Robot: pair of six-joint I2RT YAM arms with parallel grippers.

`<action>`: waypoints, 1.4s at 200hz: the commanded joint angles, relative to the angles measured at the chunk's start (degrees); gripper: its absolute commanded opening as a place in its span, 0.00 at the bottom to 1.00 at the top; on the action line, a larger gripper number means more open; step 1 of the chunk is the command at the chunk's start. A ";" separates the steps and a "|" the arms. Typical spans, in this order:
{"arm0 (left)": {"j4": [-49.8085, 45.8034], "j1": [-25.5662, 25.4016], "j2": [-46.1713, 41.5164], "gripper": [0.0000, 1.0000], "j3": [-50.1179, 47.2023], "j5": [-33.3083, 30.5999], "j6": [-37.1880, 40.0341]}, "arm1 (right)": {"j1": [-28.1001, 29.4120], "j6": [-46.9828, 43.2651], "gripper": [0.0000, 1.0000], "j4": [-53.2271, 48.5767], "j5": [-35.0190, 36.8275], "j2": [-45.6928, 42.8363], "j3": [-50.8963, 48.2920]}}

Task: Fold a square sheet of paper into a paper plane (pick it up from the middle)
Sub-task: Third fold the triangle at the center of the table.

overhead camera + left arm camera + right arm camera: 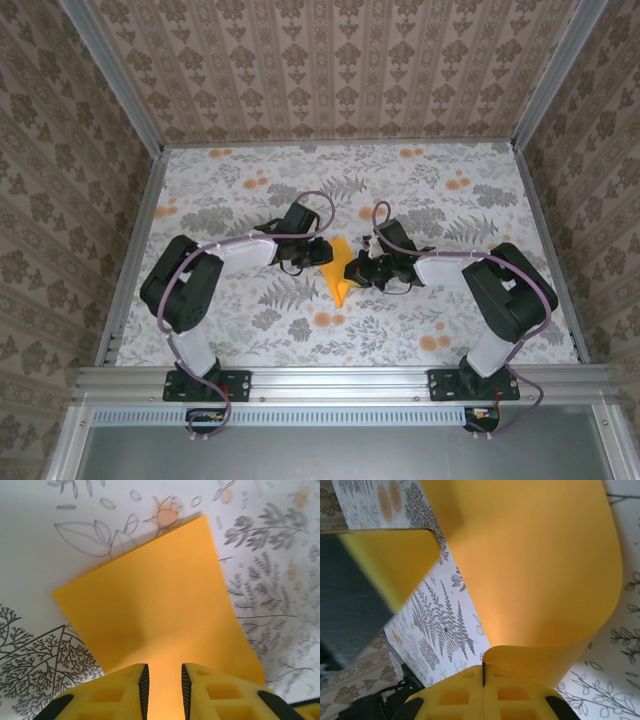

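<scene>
Pinching one curled edge of the paper (535, 565), the right gripper (483, 667) had its jaws together on it; the left gripper (162, 672) held its jaws slightly apart over the paper, midway between the table's (450, 205) side edges.

Top camera sits high behind the arm bases (205, 384), looking down and forward over the whole floral cloth (250, 330), far off. Left wrist camera sits just behind the left gripper (162, 675), aimed along its fingers, very close on the square sheet of paper (150, 615). Right wrist camera does likewise behind the right gripper (483, 669), with the view tilted. All three share the sheet and the cloth around it at table centre.
</scene>
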 commanded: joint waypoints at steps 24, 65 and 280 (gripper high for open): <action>-1.90 0.09 2.50 0.25 1.63 0.56 0.09 | 0.84 -1.42 0.05 0.36 -0.89 2.75 3.59; -2.55 0.11 2.69 0.22 1.86 0.64 0.26 | 0.87 -4.49 0.05 -3.68 -1.28 4.38 6.25; -5.33 0.00 4.49 0.06 2.79 -0.98 -0.58 | 1.29 -1.08 0.05 2.74 1.76 8.71 5.84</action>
